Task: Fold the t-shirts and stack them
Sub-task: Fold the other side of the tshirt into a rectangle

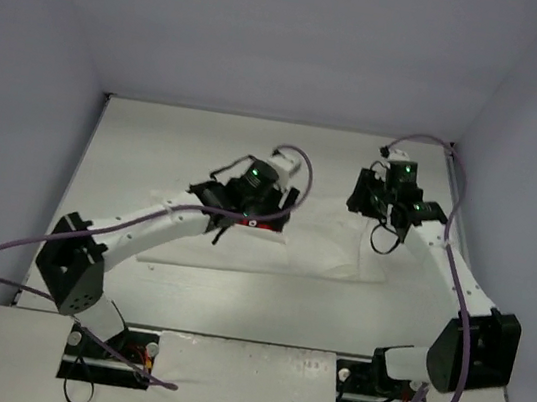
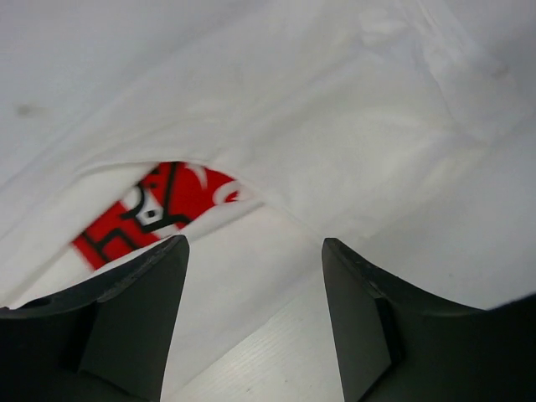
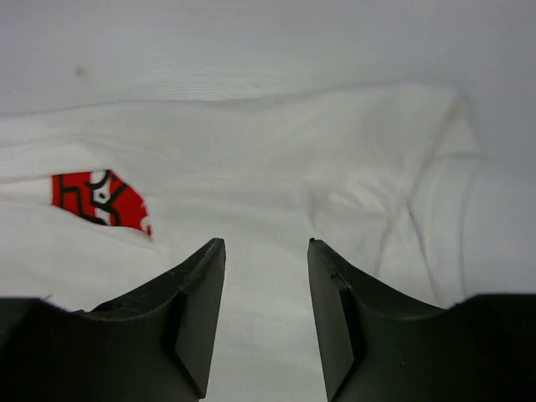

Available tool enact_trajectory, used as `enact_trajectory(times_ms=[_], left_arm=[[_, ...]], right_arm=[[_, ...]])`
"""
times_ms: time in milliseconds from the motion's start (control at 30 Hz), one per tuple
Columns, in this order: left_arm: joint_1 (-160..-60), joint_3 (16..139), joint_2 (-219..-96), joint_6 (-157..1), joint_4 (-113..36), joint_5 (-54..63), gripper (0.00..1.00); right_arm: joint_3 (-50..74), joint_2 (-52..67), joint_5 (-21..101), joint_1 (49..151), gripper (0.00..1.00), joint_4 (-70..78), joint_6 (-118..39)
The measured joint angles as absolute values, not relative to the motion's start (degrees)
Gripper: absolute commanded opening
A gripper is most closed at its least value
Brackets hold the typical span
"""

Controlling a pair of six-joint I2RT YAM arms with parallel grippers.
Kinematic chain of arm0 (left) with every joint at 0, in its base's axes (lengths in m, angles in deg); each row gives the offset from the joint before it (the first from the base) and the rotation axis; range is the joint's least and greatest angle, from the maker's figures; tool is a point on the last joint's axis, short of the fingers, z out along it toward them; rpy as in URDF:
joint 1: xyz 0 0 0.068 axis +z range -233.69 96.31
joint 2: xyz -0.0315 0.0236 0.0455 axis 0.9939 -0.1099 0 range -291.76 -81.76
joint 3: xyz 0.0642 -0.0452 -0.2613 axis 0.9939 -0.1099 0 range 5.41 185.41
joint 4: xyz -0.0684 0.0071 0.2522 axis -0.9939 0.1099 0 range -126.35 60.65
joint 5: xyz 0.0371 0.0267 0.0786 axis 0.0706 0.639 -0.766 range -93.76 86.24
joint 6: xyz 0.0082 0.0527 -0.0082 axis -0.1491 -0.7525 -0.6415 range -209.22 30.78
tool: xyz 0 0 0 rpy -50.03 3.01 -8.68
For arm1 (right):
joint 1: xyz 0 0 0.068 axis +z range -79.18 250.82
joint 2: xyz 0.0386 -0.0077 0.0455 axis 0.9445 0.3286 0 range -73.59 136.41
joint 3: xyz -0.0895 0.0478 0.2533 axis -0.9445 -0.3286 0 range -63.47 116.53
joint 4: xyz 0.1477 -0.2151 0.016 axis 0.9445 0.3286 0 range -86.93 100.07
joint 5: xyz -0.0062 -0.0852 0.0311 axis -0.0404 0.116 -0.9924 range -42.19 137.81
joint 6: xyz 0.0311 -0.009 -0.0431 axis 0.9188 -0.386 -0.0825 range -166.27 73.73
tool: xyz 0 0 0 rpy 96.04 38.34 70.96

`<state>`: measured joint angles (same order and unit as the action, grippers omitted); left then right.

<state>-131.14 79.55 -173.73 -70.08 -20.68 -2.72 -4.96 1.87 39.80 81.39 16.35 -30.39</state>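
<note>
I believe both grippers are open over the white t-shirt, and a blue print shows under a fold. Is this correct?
Not quite. The print is red, not blue; the left wrist view shows it. Otherwise yes: the left gripper and right gripper are open over the white t-shirt.

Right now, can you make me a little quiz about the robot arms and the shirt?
1. True or false: the left gripper is clamped shut on the t-shirt.
2. What colour is the print peeking out from under the folded cloth? A blue, B red, C green.
3. Fill in the gap: the right gripper hangs over the t-shirt with its jaws ____.

Key: 1 false, its jaws stand apart with nothing between them; 2 B; 3 open.
</note>
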Motion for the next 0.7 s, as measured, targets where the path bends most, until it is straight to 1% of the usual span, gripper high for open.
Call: enact_trajectory(times_ms=[33,100,200,267,333,400,533,700], left_arm=[[-129.1,79.2,-171.2,-68.9,-19.4,-4.1,0.6],[-122.5,77.6,-166.7,-66.9,-17.3,-6.3,0.59],[-110.3,73.5,-163.0,-64.6,-15.7,-7.3,0.59],[-102.5,70.5,-162.9,-63.9,-13.7,-7.8,0.59],[-97.4,69.0,-164.4,-63.6,-10.7,-7.9,0.59],[-94.5,68.8,-166.4,-63.7,-8.7,-7.5,0.6],[-89.8,69.3,-170.1,-64.0,-7.2,-5.5,0.6],[-84.5,74.0,-175.5,-65.1,-5.8,-2.7,0.6]], right_arm=[[-2.2,4.1,38.5,83.2,0.35,15.9,-31.9],[2.3,8.8,35.9,86.7,0.32,14.9,-34.9],[7.8,16.1,32.6,91.0,0.34,15.1,-39.7],[11.5,21.5,29.8,92.9,0.37,15.1,-43.1],[14.7,26.4,27.7,94.6,0.38,15.1,-46.4],[17.5,31.0,26.4,96.1,0.41,15.2,-49.7],[22.1,37.6,25.6,98.9,0.41,15.8,-54.9],[26.8,43.1,25.6,101.2,0.42,15.7,-59.8]])
